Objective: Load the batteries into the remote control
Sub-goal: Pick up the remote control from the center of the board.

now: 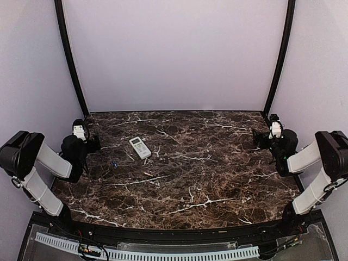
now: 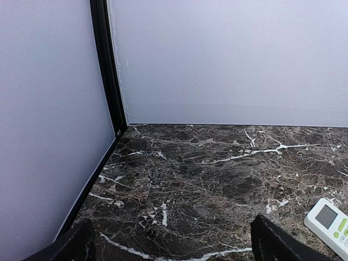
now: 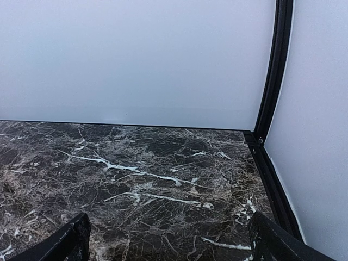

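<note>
Remote control [image 1: 140, 147] lies face up on the desk [image 1: 217, 179], left of centre. Its long axis runs diagonally, with the display end toward the back-left and the other end toward the near-right. Left gripper [image 1: 87, 130] is clearly the nearer one, and the left wrist view has the handset off to its right at the lower corner of frame [image 2: 331, 223]. Right gripper [image 1: 270, 132] sits well apart at the far side. Both grippers stand with jaws spread wide and nothing between them, facing the back wall. Bluish battery [image 1: 115, 163] lies near the remote on its near-left side. Tan battery [image 1: 148, 174] lies near it toward the front edge. Neither touches the remote. Handset is slim and white, with green buttons and a small display. Battery bay is not visible, so it is probably on the underside and a flip is likely needed.
</note>
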Controlling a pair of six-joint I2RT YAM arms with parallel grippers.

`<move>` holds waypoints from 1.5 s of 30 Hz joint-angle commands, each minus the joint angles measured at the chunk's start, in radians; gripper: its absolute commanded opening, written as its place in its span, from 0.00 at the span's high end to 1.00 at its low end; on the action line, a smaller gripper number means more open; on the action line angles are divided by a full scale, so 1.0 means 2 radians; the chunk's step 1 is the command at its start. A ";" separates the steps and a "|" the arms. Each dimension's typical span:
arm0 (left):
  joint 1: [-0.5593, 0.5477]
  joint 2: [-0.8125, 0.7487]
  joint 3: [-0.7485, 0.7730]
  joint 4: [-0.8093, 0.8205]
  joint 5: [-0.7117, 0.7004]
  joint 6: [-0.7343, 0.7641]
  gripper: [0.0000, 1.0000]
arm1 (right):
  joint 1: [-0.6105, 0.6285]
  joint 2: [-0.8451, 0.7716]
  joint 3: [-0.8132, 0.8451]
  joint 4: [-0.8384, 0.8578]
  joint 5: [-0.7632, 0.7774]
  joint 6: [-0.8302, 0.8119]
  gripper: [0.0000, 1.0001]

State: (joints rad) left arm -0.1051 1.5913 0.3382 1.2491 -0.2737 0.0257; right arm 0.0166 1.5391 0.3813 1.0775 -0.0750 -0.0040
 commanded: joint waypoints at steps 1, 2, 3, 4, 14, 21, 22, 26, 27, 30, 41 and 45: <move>-0.001 0.003 0.006 0.011 0.000 0.006 0.01 | -0.003 0.005 0.009 0.020 -0.003 -0.005 0.02; 0.001 0.002 0.006 0.010 0.001 0.005 0.01 | -0.004 0.005 0.009 0.019 -0.004 -0.005 0.02; 0.002 0.002 0.007 0.009 0.003 0.004 0.01 | -0.004 0.005 0.009 0.019 -0.004 -0.005 0.02; 0.003 0.001 0.007 0.006 0.003 0.002 0.01 | -0.004 0.005 0.009 0.020 -0.004 -0.005 0.02; 0.011 -0.100 0.120 -0.261 -0.010 -0.020 0.01 | -0.004 -0.139 0.088 -0.242 -0.033 0.061 0.02; -0.086 -0.058 0.340 -0.604 -0.045 -0.119 0.07 | 0.061 -0.137 0.201 -0.472 0.030 0.145 0.02; -0.106 -0.042 0.372 -0.661 -0.046 -0.153 0.09 | 0.077 -0.132 0.221 -0.501 0.056 0.152 0.02; -0.153 0.054 0.446 -0.748 -0.044 -0.215 0.06 | 0.130 -0.112 0.260 -0.592 0.106 0.176 0.02; -0.163 0.088 0.458 -0.759 -0.040 -0.218 0.02 | 0.143 -0.107 0.263 -0.602 0.113 0.179 0.02; -0.186 0.150 0.531 -0.803 -0.032 -0.191 0.01 | 0.171 -0.092 0.267 -0.623 0.125 0.187 0.02; -0.206 0.266 0.605 -0.834 -0.031 -0.180 0.01 | 0.231 -0.038 0.276 -0.639 0.124 0.197 0.02; -0.206 0.288 0.604 -0.843 -0.014 -0.200 0.01 | 0.239 -0.032 0.283 -0.643 0.126 0.191 0.02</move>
State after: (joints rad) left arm -0.5201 2.1262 1.5372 -0.3702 -0.3264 -0.3283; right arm 0.4786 1.4654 0.9077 -0.1974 0.1562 0.3775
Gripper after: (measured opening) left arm 0.989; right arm 0.984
